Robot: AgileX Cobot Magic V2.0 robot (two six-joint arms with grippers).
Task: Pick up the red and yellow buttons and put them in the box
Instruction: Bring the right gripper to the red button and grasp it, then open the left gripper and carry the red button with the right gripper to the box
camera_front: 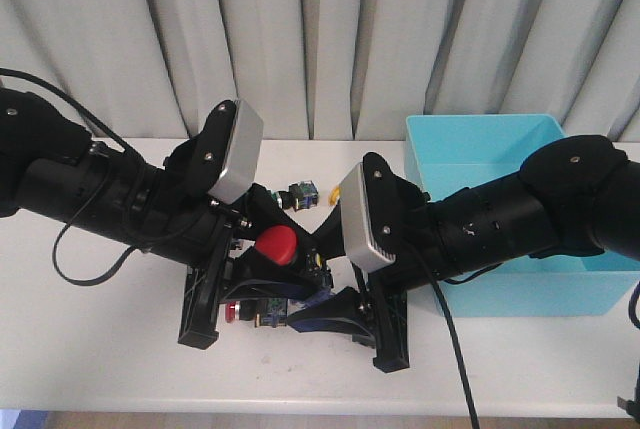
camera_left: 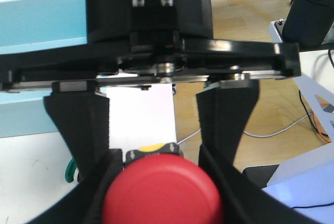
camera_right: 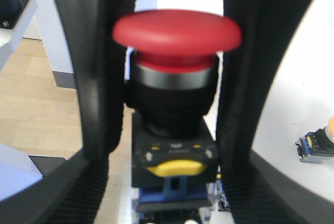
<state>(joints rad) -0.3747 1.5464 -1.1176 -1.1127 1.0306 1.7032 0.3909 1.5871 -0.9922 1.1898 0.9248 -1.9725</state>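
White tabletop (camera_front: 120, 369) is carrying the whole scene, and nearest to the camera the two black arms are meeting over its middle. It seems a handover is going on, probably because the box is standing on the right side, which is easier for the right arm to reach.

The left gripper (camera_left: 163, 198) is clamping the red mushroom-capped push-button with the black blocky body (camera_front: 277, 244), its fingers pressing on both sides of the body and holding it above the table. The right gripper (camera_left: 154, 151) is facing it, with its fingers more than half open around the same button. I cannot tell if they are already pressing on it, because the right wrist view is blurred there.

The button is showing a wide, smooth, glossy red cap, a metal ring under it, then a round black neck and a square black block with a small yellow tab. It looks hard and a little slippery.

Beside the left arm's finger, a smaller red-capped switch (camera_front: 232, 311) is lying on the table. Farther back, another small switch (camera_front: 300, 192) is waiting; its cap colour is hard to judge.

Behind the right arm, the large turquoise plastic box with sloping walls (camera_front: 520, 289) is standing open. Grey pleated curtain (camera_front: 350, 29) is closing the background.
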